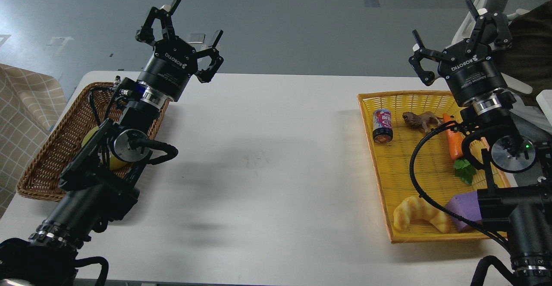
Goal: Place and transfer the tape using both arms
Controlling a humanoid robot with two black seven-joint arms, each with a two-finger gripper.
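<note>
A: While the white table (267, 148) is being looked over, what is being seen beyond it?
B: Grey floor (280, 18), at twelve o'clock. "ROBOTIQ" is being displayed on the left gripper (189, 23) and the right gripper (453, 31); both sets of fingers are being held spread, gripping nothing.
A: And the tape (91, 138)?
B: It is being half hidden by the left arm (86, 199), in the wicker basket (47, 156) at nine o'clock. Open tabletop is being shown between that and the yellow tray (401, 165) at three o'clock.
</note>
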